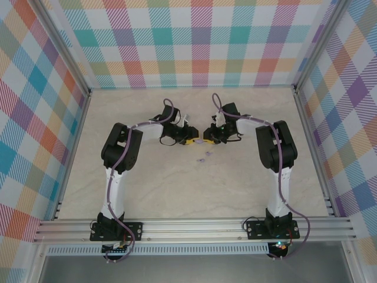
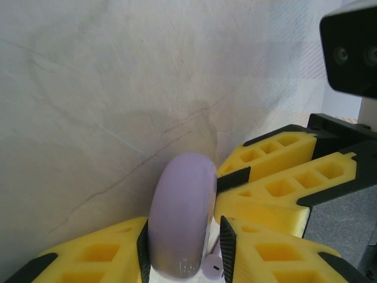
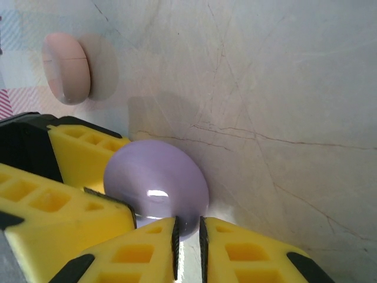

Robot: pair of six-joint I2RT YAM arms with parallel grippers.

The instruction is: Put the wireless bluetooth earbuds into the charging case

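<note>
Two tiny lilac plastic earbuds (image 1: 204, 159) are seen lying on the pale marbled worktop (image 1: 147, 194) near its middle, just toward the near edge from both grippers and apart from them; they are too small for their long axes to be told. The round lilac charging case (image 2: 179, 218) is held on edge between the narrowed jaws of the left gripper (image 1: 189, 141). The right gripper (image 3: 188, 227) is all but closed, its tips at the case's rim. A pink oval case (image 3: 68, 68) lies apart.
</note>
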